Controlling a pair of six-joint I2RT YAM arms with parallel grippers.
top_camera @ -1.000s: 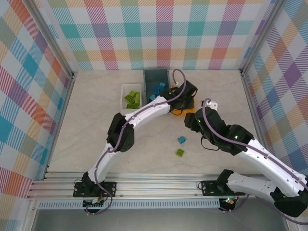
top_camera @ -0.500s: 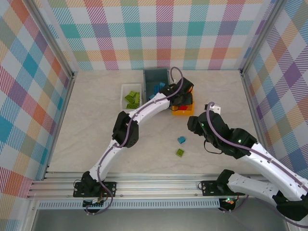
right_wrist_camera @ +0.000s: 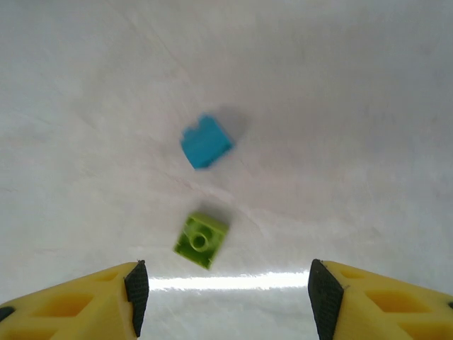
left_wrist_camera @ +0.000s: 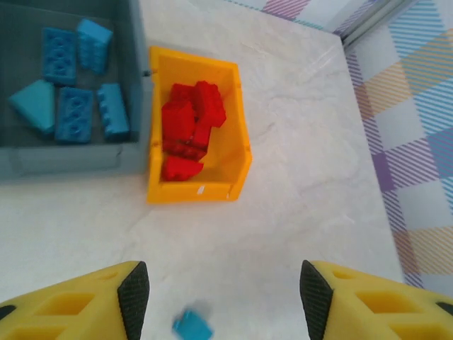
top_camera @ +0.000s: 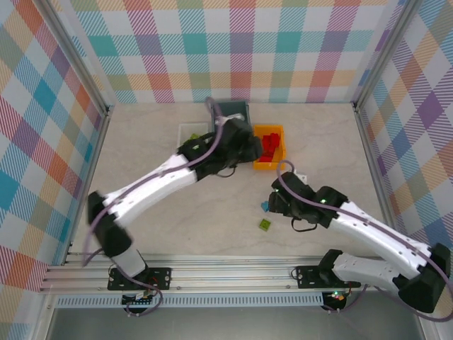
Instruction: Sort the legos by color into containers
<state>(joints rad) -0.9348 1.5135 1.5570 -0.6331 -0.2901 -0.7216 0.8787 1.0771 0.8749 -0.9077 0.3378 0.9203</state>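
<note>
Loose legos: a blue brick (right_wrist_camera: pixel 206 142) and a lime brick (right_wrist_camera: pixel 202 241) lie on the table (right_wrist_camera: pixel 354 106), apart, with the lime one at 6 o'clock of the blue.
Right side: the right gripper (right_wrist_camera: pixel 226 294) is spread wide and empty, hovering over the pair.
Left side: the left gripper (left_wrist_camera: pixel 221 297) is also wide and holds nothing. The orange bin (left_wrist_camera: pixel 212 191) of reds sits at 12 o'clock and the grey-blue bin (left_wrist_camera: pixel 71 159) at 10.
Handling: the bricks are likely light, rigid, slick plastic. Pinch the flat opposite sidewalls squarely, not the studs, or a brick may squirt out.

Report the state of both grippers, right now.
Left gripper: open, holding nothing.
Right gripper: open, holding nothing; a green brick lies loose on the table before it.
</note>
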